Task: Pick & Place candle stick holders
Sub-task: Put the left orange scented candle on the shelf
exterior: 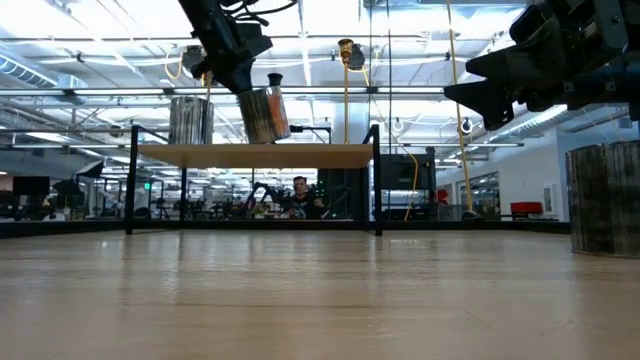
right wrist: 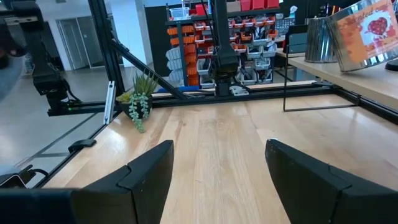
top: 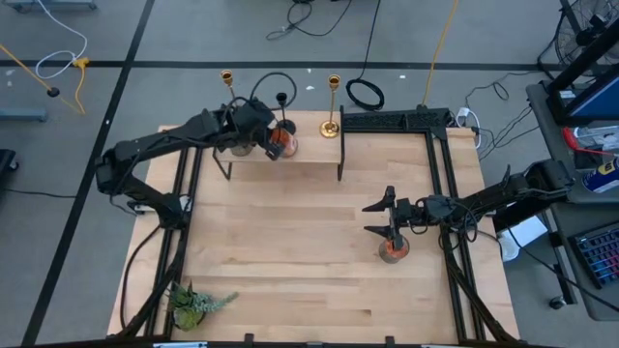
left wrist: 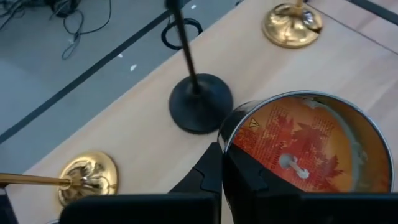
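Wooden table from above: my left gripper pinches a tin candle over the raised shelf, among two gold holders and a black holder. My right gripper hangs wide, empty. Left wrist view: fingers seemingly clamp the tin's rim.

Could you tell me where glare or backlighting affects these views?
Low view: bright ceiling lights behind turn the right gripper into a silhouette. Left wrist view: highlights glint on the gold candlestick base and the candle tin rim. High view: even light on the table, only faint shadows.
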You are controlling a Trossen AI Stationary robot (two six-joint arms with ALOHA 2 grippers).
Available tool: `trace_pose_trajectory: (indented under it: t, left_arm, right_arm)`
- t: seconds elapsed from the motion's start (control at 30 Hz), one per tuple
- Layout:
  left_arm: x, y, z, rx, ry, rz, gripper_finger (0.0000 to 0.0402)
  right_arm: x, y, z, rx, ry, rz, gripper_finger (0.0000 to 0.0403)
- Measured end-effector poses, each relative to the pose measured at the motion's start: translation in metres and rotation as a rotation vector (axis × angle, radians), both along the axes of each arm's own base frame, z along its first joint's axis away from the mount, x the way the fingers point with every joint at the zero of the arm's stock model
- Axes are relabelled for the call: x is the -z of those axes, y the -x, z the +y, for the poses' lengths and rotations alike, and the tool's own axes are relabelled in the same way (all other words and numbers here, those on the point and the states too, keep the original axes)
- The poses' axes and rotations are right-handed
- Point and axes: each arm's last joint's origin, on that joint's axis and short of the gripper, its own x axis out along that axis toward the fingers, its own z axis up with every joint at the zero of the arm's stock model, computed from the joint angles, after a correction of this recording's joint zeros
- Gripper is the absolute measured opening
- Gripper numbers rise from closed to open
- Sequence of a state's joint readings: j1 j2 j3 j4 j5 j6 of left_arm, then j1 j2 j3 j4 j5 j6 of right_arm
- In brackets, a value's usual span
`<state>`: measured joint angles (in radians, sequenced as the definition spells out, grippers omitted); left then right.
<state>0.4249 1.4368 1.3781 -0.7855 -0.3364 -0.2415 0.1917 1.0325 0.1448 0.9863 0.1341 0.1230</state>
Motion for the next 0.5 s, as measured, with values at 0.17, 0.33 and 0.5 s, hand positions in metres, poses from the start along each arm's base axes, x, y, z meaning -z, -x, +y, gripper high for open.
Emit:
trace_pose_trajectory:
  t: [0.17, 0.33, 0.5]
  left_arm:
    - [0.001, 0.002, 0.004, 0.007, 0.028, -0.008, 0.0004]
    - [0.001, 0.004, 0.009, -0.009, 0.031, -0.011, 0.0014]
    - [0.001, 0.007, 0.013, -0.029, 0.028, -0.008, 0.0009]
  right_arm:
    - [0.0, 0.0, 0.0, 0.0, 0.0, 0.0, 0.0254]
    - [0.0, 0.0, 0.0, 0.0, 0.0, 0.0, 0.0254]
    - [0.0, 0.0, 0.0, 0.0, 0.0, 0.0, 0.0254]
